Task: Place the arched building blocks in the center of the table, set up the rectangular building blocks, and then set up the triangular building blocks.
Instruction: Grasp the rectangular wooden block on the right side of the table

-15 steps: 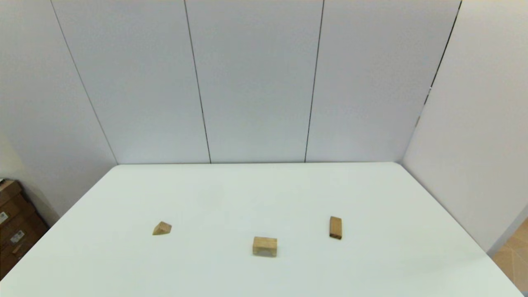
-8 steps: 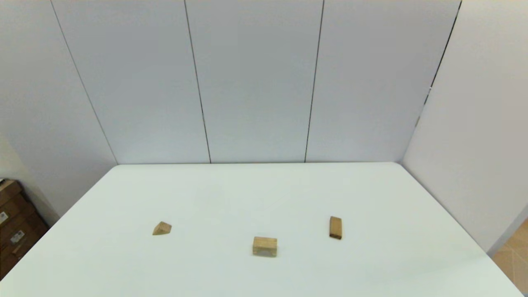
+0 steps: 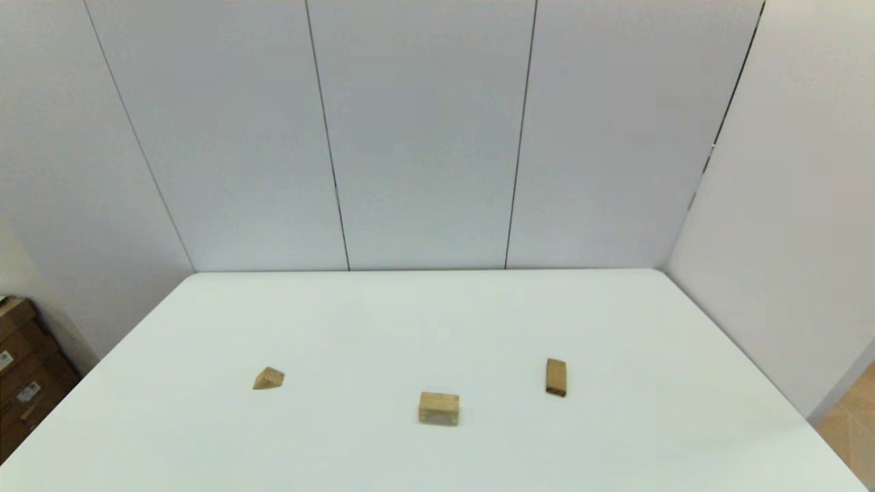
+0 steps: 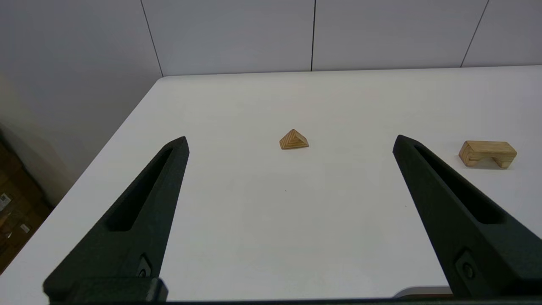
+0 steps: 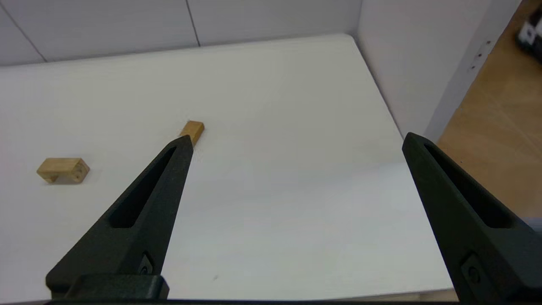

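Observation:
Three wooden blocks lie apart on the white table [image 3: 437, 321]. The pale arched block [image 3: 439, 408] [image 4: 487, 153] [image 5: 62, 170] sits near the front middle, its hollow facing down. The darker rectangular slab [image 3: 556, 376] [image 5: 192, 130] lies flat to its right, partly behind a finger in the right wrist view. The small triangular wedge [image 3: 268, 378] [image 4: 294, 140] rests at the left. Neither arm shows in the head view. My left gripper [image 4: 290, 142] is open, well short of the wedge. My right gripper [image 5: 296, 140] is open above the table's near right part, holding nothing.
White wall panels [image 3: 424, 137] close the table at the back and right. Brown cardboard boxes [image 3: 24, 376] stand on the floor beyond the table's left edge. Tan floor [image 5: 487, 127] shows past the right edge.

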Tool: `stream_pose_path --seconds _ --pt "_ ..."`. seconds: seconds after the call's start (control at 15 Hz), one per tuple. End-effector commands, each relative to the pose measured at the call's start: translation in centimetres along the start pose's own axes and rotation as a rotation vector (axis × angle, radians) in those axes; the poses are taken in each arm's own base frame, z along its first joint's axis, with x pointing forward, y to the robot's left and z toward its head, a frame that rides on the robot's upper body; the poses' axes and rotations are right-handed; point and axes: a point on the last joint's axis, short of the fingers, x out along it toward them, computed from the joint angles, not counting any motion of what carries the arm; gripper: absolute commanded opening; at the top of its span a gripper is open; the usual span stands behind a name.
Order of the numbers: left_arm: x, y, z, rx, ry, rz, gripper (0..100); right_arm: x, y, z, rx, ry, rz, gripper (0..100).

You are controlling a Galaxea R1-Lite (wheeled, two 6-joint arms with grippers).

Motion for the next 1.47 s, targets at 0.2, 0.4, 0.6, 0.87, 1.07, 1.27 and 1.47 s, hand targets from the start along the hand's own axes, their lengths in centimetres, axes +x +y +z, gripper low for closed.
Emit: stream_pose_path --seconds 0.2,0.4,0.6,0.87,1.07,1.27,1.47 --pt "0.0 0.0 0.0 0.001 0.001 0.001 100 11.9 0.4 7.9 -0.031 0.399 -0.030 100" --pt "0.0 0.0 0.0 0.001 0.001 0.001 100 15.7 0.5 8.1 -0.094 0.498 -0.011 100" --pt "0.0 0.0 0.0 0.001 0.001 0.001 100 18.5 1.2 8.1 -0.140 0.659 0.030 100" --pt "0.0 0.0 0.0 0.001 0.001 0.001 100 22.7 2.4 7.7 -0.215 0.756 0.072 100" --pt "0.0 0.0 0.0 0.001 0.001 0.001 100 24.2 3.6 7.5 -0.225 0.878 0.100 100" --pt "0.0 0.0 0.0 0.001 0.001 0.001 100 25.4 6.1 7.6 -0.166 0.998 0.068 100" --pt "0.0 0.0 0.0 0.001 0.001 0.001 100 26.7 9.5 6.9 -0.103 1.063 -0.016 100"
